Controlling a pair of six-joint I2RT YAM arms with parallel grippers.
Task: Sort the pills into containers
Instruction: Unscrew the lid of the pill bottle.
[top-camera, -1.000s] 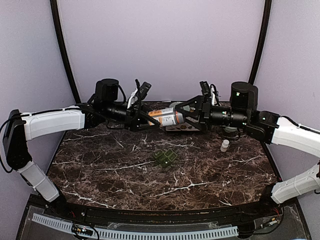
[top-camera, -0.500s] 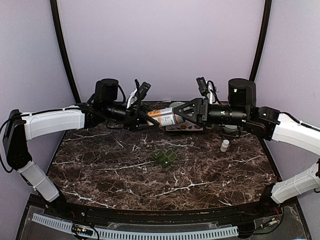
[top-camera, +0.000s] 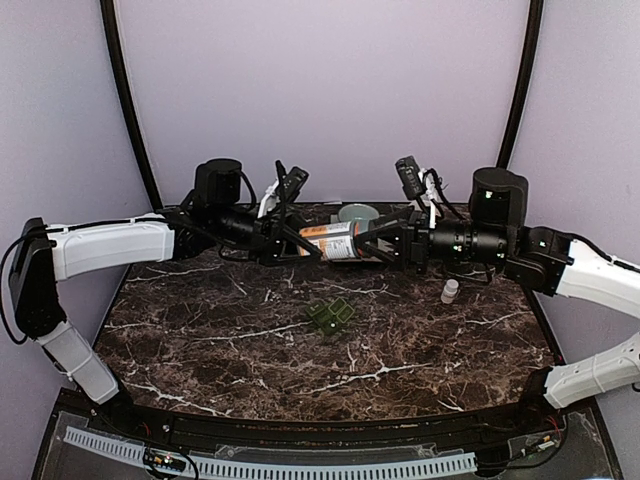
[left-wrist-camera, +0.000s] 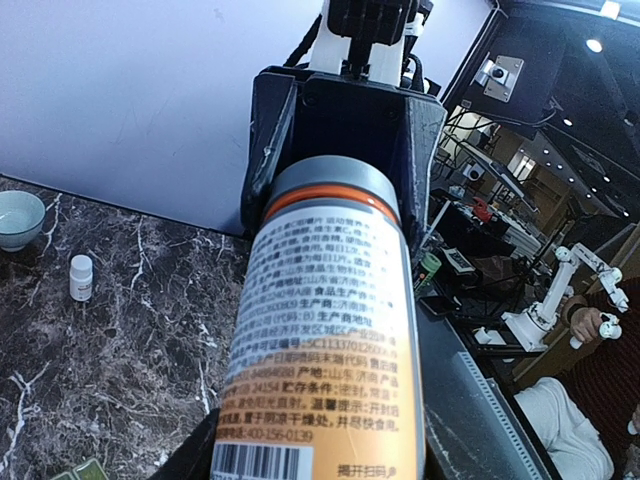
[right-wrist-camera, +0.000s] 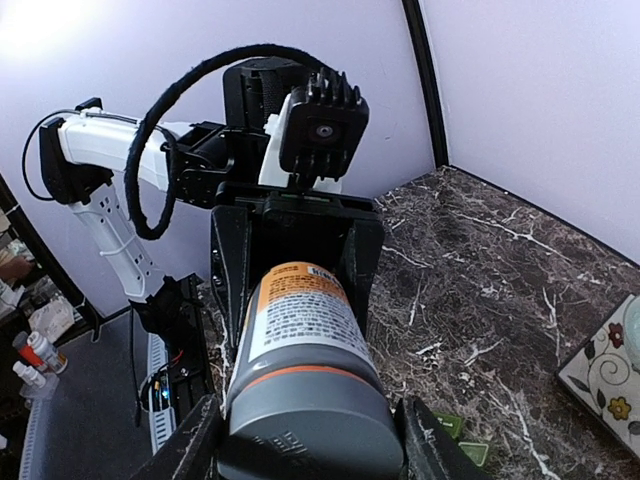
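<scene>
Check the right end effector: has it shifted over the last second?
Yes. In the top view the right end effector, shut on the pill bottle, sits lower, uncovering the pale green bowl behind it.

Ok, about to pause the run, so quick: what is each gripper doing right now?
Left gripper: closed on the bottle, at its base end.
Right gripper: closed on that bottle's grey cap.
</scene>
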